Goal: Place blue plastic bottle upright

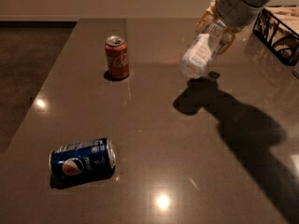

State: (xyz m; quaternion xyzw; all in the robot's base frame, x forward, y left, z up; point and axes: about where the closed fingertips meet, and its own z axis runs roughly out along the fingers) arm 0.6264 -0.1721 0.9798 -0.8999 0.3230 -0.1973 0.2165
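**A:** What's on the table, from the left?

**B:** A Pepsi can (81,158) lies on its side at about 7 o'clock on the dark table (154,139). A Coca-Cola can (117,57) stands upright toward 11 o'clock.

**A:** And the bottle?

**B:** The blue plastic bottle (200,56) is at about 1 o'clock, off the surface and tilted. Its free end dips toward 7 o'clock above its own shadow. The gripper (216,31) has its fingers closed against the sides of the upper end. A wire basket (275,29) sits beyond, at 2 o'clock.

**A:** How will it handle?

**B:** Light, I'd judge, with thin, smooth walls, so it may dent, slip or pivot in the grip. It is best held gently across the body near the label. The narrow base would tip easily once set down.
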